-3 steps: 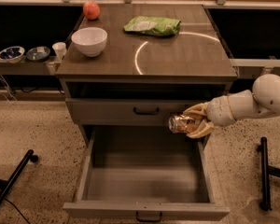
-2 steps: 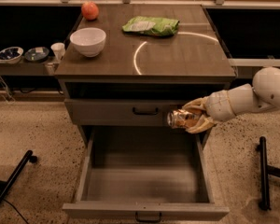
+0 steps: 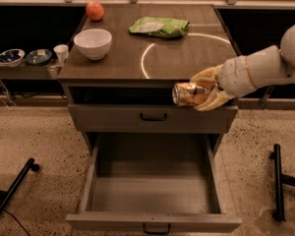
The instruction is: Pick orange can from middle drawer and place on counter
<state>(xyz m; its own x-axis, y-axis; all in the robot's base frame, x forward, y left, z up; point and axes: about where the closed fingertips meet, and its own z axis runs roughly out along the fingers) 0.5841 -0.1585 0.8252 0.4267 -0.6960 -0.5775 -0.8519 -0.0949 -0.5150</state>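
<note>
Warm, yellowish light falls from above, and the scene is fairly dim overall. The rectangular grey-brown wood-grain counter (image 3: 187, 58) is the best-lit surface, and its pale curved arc mark (image 3: 143, 63) shows as a bright streak. The gap under its top lies in deep shadow, and the spaces on both sides are almost black. The wide grey middle drawer (image 3: 147, 191) darkens toward its back wall. At the counter's front right corner, the cream-coloured gripper (image 3: 199, 92) clasps the small dented orange can (image 3: 189, 93), whose shiny silver end catches glare.
</note>
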